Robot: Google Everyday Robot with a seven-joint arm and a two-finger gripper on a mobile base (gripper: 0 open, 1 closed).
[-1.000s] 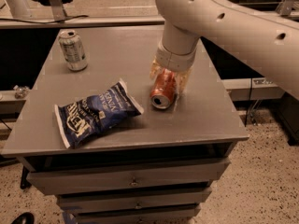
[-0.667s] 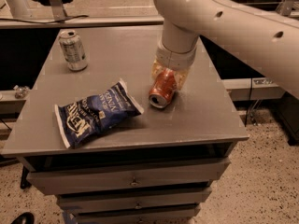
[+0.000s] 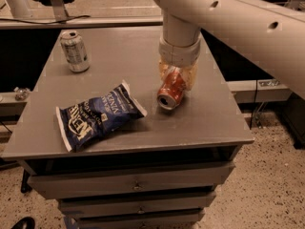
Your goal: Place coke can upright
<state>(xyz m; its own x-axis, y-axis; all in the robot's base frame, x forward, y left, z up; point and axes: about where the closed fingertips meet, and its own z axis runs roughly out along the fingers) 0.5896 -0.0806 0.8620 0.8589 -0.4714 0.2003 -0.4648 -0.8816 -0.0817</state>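
The coke can (image 3: 170, 91) is red-orange and tilted, its silver top facing the camera and down-left, just above or touching the grey table top (image 3: 119, 51) right of centre. My gripper (image 3: 177, 78) comes down from the big white arm (image 3: 228, 13) and its pale fingers (image 3: 190, 76) sit around the can's upper end, shut on it.
A silver-grey can (image 3: 75, 51) stands upright at the table's back left. A blue chip bag (image 3: 97, 114) lies flat at the front left. The table has drawers below and its right edge is well away from the coke can.
The gripper and the coke can stay in nearly the same place and tilt; no clear movement.
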